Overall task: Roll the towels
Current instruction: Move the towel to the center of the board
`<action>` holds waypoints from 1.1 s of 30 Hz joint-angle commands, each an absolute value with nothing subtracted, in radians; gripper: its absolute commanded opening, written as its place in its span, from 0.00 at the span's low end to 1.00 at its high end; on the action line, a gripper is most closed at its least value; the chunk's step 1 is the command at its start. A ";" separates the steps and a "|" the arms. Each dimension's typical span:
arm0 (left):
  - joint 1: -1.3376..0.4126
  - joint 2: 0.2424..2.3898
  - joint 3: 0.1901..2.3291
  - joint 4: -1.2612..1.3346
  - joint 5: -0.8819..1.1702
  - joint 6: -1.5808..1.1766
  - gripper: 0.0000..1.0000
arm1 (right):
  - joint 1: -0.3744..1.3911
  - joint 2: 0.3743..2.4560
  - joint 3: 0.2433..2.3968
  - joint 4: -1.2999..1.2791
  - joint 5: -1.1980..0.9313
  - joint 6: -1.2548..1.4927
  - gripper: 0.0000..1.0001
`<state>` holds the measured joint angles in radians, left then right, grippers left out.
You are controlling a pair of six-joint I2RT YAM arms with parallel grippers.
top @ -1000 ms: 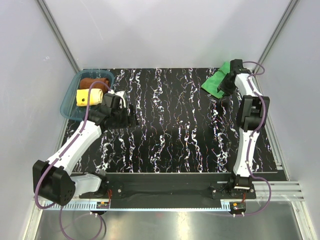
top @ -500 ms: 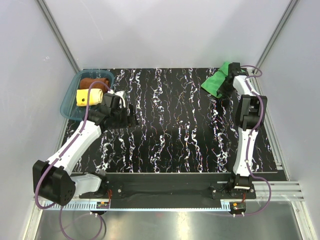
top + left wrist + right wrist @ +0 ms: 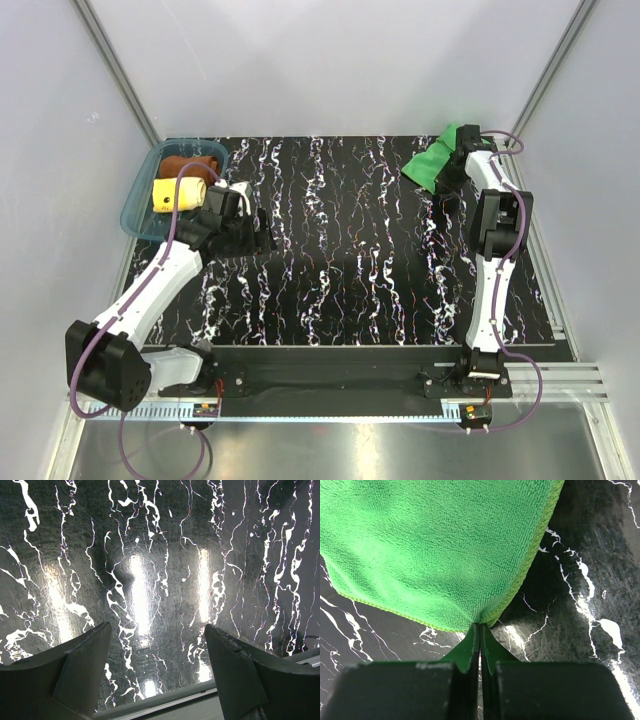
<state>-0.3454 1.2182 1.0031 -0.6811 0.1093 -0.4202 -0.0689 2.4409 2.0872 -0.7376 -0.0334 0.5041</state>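
Right fingers (image 3: 480, 647) have closed since a second ago. They stood part open then; now they are clenched on the near corner of the green towel (image 3: 435, 545), and the hem puckers where they bite. Right arm has also come down a little toward the counter.

Green towel (image 3: 432, 165) lies at the far right of the counter (image 3: 350, 270), mostly flat. Whether it is one layer or folded, cannot tell from above.

Left fingers (image 3: 80, 665) spread wide, nothing between them, only bare counter below. Left arm unchanged over the second, parked just beside the tray (image 3: 135, 212).

Tray sits at the far left. Brown towel (image 3: 190, 163) and yellow towel (image 3: 178, 192) both lie in it, each looking like a finished roll.

Reading: two towels done, green one is the last. The fresh pinch looks like the start of its handling, likely a drag toward mid-counter or the first fold-over. Risk: a corner-only grip may let the cloth bunch or trail unevenly.
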 commanded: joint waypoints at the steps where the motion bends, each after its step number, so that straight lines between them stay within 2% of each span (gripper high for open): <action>1: -0.336 1.204 0.991 -0.650 0.137 -0.423 0.80 | -0.058 2.430 2.097 -0.742 -0.048 0.497 0.00; 12: -0.330 1.195 0.985 -0.646 0.143 -0.428 0.80 | -0.005 2.243 2.174 -0.837 -0.170 0.463 0.00; 19: -0.313 1.184 0.982 -0.641 0.155 -0.430 0.80 | 0.159 2.152 2.214 -0.902 -0.320 0.451 0.00; 24: -0.310 1.181 0.977 -0.640 0.161 -0.428 0.80 | 0.313 2.011 2.140 -0.867 -0.413 0.448 0.02; 25: -0.307 1.180 0.977 -0.640 0.161 -0.429 0.80 | 0.334 1.993 2.119 -0.871 -0.426 0.445 0.08; 26: -0.304 1.180 0.979 -0.640 0.161 -0.430 0.80 | 0.356 1.953 2.027 -0.856 -0.439 0.437 0.27; 27: -0.301 1.178 0.979 -0.641 0.161 -0.430 0.80 | 0.408 1.938 1.978 -0.848 -0.443 0.420 0.95; 28: -0.295 1.175 0.977 -0.641 0.158 -0.430 0.80 | 0.426 1.927 1.933 -0.859 -0.425 0.407 1.00; 29: -0.291 1.172 0.974 -0.641 0.156 -0.430 0.80 | 0.436 1.904 1.830 -0.851 -0.344 0.403 1.00; 33: -0.285 1.172 0.974 -0.634 0.169 -0.433 0.80 | 0.440 1.836 1.588 -0.724 -0.299 0.436 1.00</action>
